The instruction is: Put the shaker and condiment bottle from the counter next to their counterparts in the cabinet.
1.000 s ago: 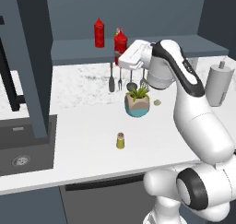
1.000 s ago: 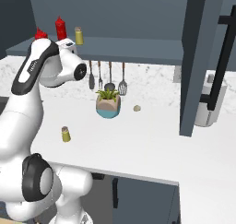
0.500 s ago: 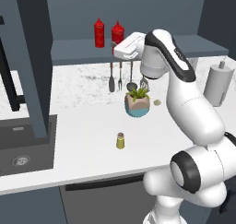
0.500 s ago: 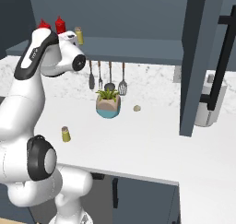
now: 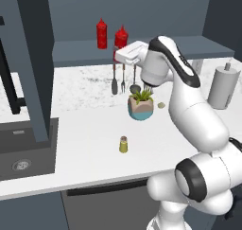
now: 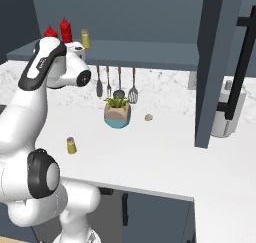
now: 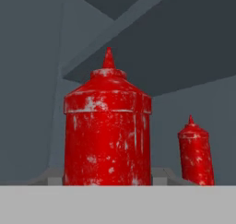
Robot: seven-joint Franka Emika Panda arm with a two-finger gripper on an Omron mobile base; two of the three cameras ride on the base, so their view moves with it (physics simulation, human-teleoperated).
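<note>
My tool [image 5: 118,54] grips the stiff, light, likely slick condiment bottle [image 7: 107,131] around its wide body.

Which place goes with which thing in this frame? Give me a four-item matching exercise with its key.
Things:
1. near condiment bottle
2. shaker
3. potted plant
4. utensils

Places:
A. alone on the open counter, toward its front edge
B. hanging at the wall under the shelf
C. on the counter just below the hanging tools
D. between the gripper fingers at the cabinet shelf, beside its twin

Pairs: 1-D, 2-A, 3-C, 4-B
</note>
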